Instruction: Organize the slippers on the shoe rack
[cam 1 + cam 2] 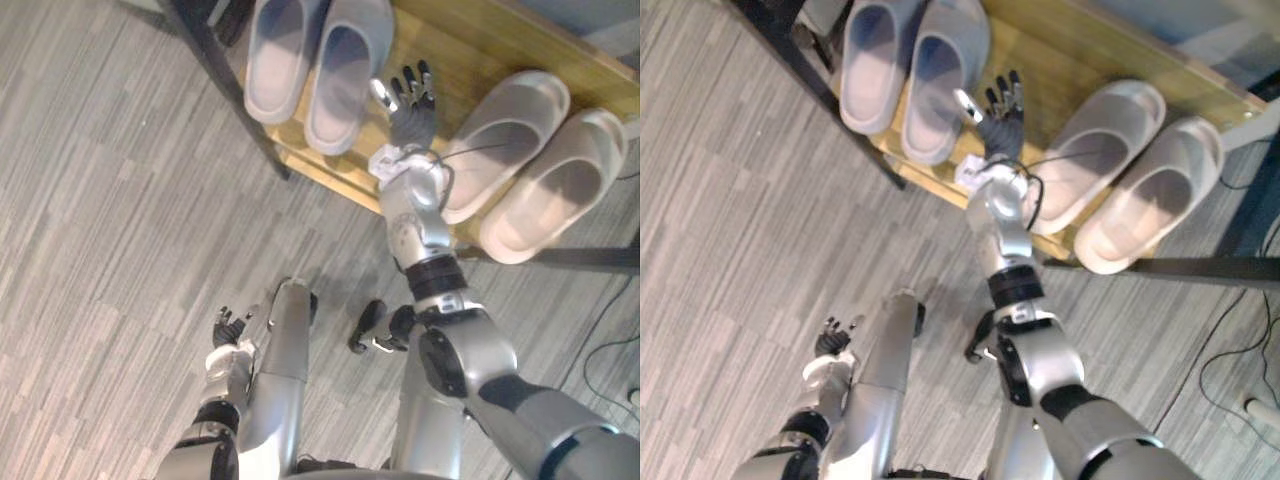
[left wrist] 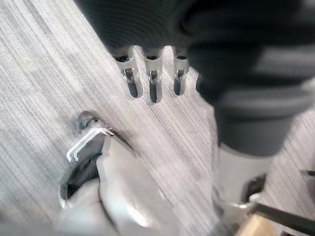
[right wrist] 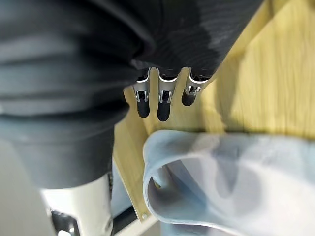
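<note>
A pair of light blue slippers lies side by side at the left end of the wooden shoe rack shelf. At the right end a pair of beige slippers lies at a slant, heels over the front edge. My right hand hovers open over the bare wood between the pairs, fingers spread, just beside the nearer blue slipper. It holds nothing, and in the right wrist view its fingers point past that slipper's rim. My left hand hangs low over the floor, its fingers relaxed and empty.
The rack's dark metal leg slants down at the left, and a dark bar runs under the beige pair. Grey plank floor spreads out in front of the rack. A thin cable lies on the floor at the right.
</note>
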{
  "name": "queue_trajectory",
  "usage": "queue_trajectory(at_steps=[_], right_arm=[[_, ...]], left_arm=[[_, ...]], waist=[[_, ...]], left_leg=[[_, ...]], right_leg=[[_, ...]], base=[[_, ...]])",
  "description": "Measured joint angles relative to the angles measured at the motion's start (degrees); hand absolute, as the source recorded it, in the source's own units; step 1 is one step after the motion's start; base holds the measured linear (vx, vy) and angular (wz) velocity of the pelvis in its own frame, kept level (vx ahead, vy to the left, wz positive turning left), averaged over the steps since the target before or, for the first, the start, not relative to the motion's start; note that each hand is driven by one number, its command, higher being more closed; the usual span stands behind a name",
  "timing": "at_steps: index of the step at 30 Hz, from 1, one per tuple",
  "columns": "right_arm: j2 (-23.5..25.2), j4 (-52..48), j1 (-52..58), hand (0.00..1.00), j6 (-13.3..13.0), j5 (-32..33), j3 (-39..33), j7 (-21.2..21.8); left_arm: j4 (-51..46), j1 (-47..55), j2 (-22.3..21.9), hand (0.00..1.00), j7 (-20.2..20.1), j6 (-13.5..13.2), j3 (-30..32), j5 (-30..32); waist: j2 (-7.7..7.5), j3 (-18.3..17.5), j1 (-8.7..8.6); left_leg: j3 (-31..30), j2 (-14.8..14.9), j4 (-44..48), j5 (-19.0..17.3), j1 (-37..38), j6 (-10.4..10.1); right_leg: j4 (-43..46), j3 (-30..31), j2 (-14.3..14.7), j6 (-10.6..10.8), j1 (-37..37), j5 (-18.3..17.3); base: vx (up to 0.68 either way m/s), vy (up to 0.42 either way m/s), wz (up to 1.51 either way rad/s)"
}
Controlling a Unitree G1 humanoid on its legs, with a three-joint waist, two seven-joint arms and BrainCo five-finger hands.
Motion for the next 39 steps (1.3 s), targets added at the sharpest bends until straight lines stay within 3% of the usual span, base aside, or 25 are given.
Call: queue_trajectory(at_steps=[2,6,13,17,24,29,33,38,39], right_arm=[[-1.0,-2.1,2.7,0.0,0.4,-0.9,1.4,0.5],[-2.3,-10.0,12.3,0.0,0.7,-4.3,6.1,3.8],[-3.6,-21.8,32.5,0.0,0.8,-7.1,14.6,10.1],[-3.7,-25.1,45.2,0.0,0.7,-13.8,15.6,14.2],[-6.5,-11.8,57.6,0.0,1.4,-20.0,7.8,17.8],[-6.6,0.4,60.2,0.0,1.8,-19.4,3.9,18.0],[-5.6,13.0,59.8,0.0,1.9,-17.1,1.6,17.9],[-5.7,18.8,60.5,0.0,2.0,-14.0,-0.4,17.6],[-5.8,18.9,60.9,0.0,2.0,-13.0,-0.6,17.6]], left_arm=[[-0.7,1.4,0.0,0.0,-0.1,-0.1,-0.1,0.0],[-0.7,4.4,0.4,0.0,-1.6,-0.1,-1.6,0.1],[0.0,11.5,0.2,0.0,-5.1,0.2,-7.8,2.5],[2.3,14.2,-0.2,0.0,-6.7,0.6,-13.8,6.1],[5.5,15.7,0.1,0.0,-7.9,1.6,-18.4,10.2],[5.5,17.4,2.3,0.0,-7.9,1.6,-20.7,10.9],[5.5,17.7,3.2,0.0,-7.9,1.6,-22.1,11.4],[5.3,17.5,3.3,0.0,-7.8,1.6,-23.7,11.4],[0.9,17.3,4.0,0.0,-7.7,3.5,-25.7,11.4]], waist=[[-0.04,0.0,-0.66],[-0.12,-0.5,-2.02],[-0.2,-8.9,-3.3],[-0.47,-15.1,-4.8],[1.97,-18.4,-7.03],[3.05,-19.3,-8.22],[3.65,-19.8,-8.23],[4.08,-20.1,-8.3],[4.14,-20.2,-8.52]], left_leg=[[0.6,0.3,-2.6,0.7,3.1,0.3],[3.8,2.3,-13.6,3.8,14.9,1.5],[9.8,3.9,-29.3,7.4,31.4,3.5],[12.2,3.3,-41.3,11.8,40.7,4.4],[12.3,3.0,-56.3,19.0,50.4,5.3],[12.5,2.7,-58.4,20.1,52.7,6.0],[13.0,2.7,-60.9,21.6,54.0,6.2],[13.8,2.9,-62.1,21.5,55.9,5.8],[13.8,3.0,-62.1,21.3,55.9,5.8]], right_leg=[[-2.3,0.1,0.1,-1.0,2.9,1.2],[-12.8,0.7,1.9,-0.6,13.1,5.1],[-27.2,3.1,3.8,1.4,26.7,9.7],[-36.6,4.0,4.2,2.7,33.9,13.1],[-53.2,3.5,6.2,4.4,44.3,21.3],[-60.6,4.3,7.0,4.8,48.7,25.7],[-65.7,4.8,7.7,4.7,50.9,29.1],[-70.5,5.9,8.4,4.7,54.0,31.8],[-71.5,6.0,8.6,4.7,54.4,32.3]], base=[[0.04,-0.024,-0.09],[0.08,0.014,-0.26],[0.14,0.073,-0.28],[0.14,0.07,-0.13],[0.07,0.069,-0.03],[-0.04,0.067,-0.07],[-0.08,0.021,-0.08],[-0.06,-0.006,-0.13],[-0.07,-0.013,-0.07]])
